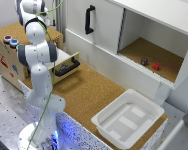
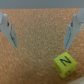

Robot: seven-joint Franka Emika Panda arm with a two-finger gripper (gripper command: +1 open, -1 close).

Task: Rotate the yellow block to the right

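Observation:
The wrist view shows the yellow block [image 2: 64,62] lying on the cork surface [image 2: 35,60], with a dark letter N on its upper face. My gripper [image 2: 42,32] is open and holds nothing between its two grey fingers [image 2: 10,30]. The block lies beyond the gap, close to the tip of one finger and not touching it. In the exterior view the arm [image 1: 36,55] stands at the left, and neither the block nor the fingers can be made out there.
A white tray [image 1: 129,117] sits at the front of the cork table. The open cabinet [image 1: 149,50] holds a red block [image 1: 156,66] and a dark object [image 1: 144,61]. An open drawer [image 1: 66,67] and a wooden box [image 1: 6,55] stand beside the arm.

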